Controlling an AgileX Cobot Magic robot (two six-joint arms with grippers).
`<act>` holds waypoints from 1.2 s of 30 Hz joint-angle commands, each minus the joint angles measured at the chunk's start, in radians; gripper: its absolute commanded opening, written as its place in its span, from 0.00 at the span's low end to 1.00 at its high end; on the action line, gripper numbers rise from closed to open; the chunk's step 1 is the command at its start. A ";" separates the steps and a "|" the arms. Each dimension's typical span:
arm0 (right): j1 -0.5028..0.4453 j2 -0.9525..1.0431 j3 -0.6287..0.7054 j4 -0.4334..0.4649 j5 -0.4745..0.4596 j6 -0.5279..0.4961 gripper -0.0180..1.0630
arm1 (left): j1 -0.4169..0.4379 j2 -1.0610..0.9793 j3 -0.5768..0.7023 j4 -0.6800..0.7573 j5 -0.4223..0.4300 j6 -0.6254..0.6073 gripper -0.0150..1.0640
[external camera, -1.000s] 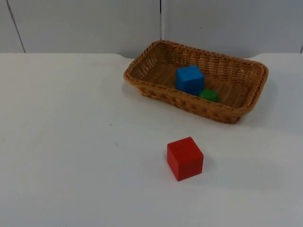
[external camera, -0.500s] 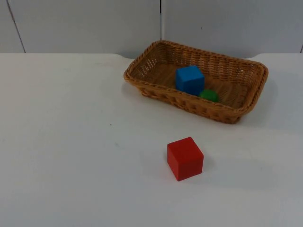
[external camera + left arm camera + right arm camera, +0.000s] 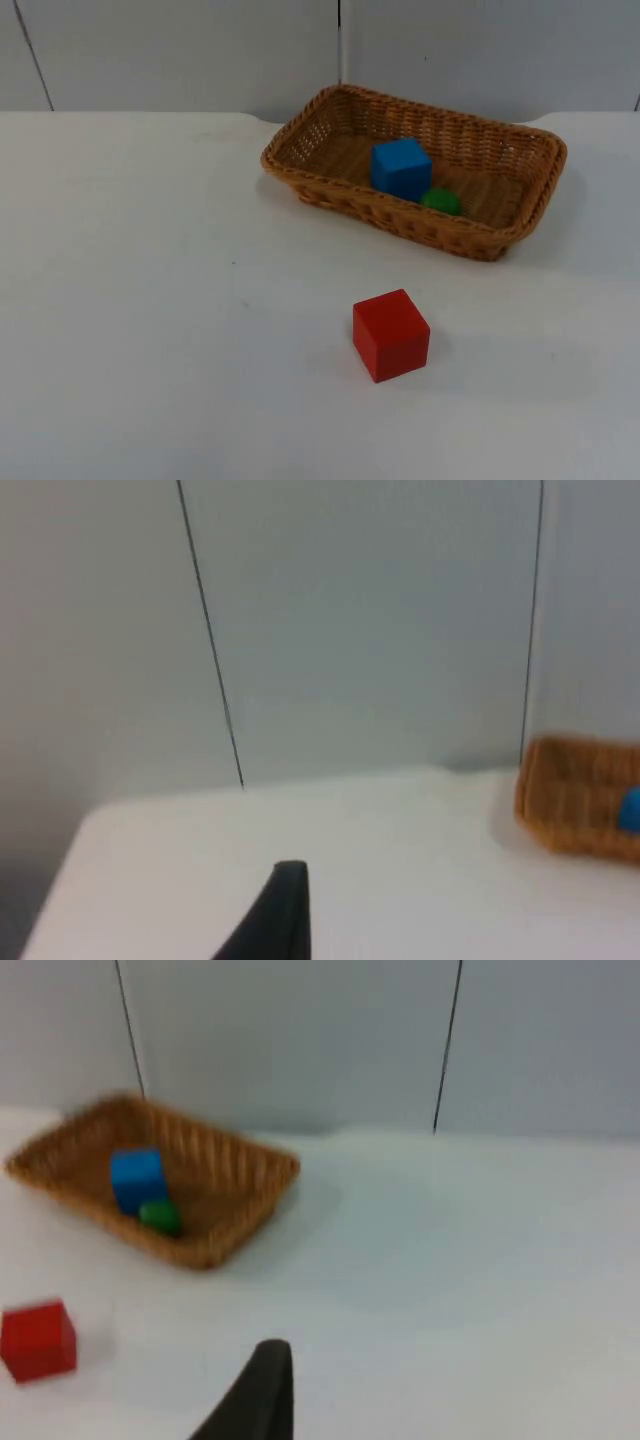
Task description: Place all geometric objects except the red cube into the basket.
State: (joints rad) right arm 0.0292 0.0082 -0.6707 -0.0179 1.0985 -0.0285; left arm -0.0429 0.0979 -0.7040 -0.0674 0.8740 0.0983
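A woven wicker basket [image 3: 300, 150] stands at the table's back right. Inside it lie a blue cube [image 3: 401, 168] and, right beside that, a small green piece [image 3: 441, 202]. The red cube [image 3: 390, 334] rests on the bare table in front of the basket. My left gripper [image 3: 283, 915] hovers over the table's left part, well away from the basket [image 3: 570, 800], whose blue cube [image 3: 631, 810] peeks out. My right gripper [image 3: 262, 1395] is held over the right side, away from the basket [image 3: 230, 1175], blue cube [image 3: 136, 1178], green piece [image 3: 160, 1216] and red cube [image 3: 38, 1339].
The white table [image 3: 150, 300] ends at a grey partition wall [image 3: 200, 50] just behind the basket. Both arms wait pulled back toward their own sides.
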 commanded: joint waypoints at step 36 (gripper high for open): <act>0.005 -0.008 0.156 0.001 -0.018 0.021 0.97 | -0.002 -0.098 0.210 0.005 0.201 -0.062 0.98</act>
State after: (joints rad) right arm 0.0292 0.0043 -0.5169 -0.0179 1.0828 -0.0107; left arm -0.0429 0.0047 -0.4994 -0.0561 1.0748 0.0445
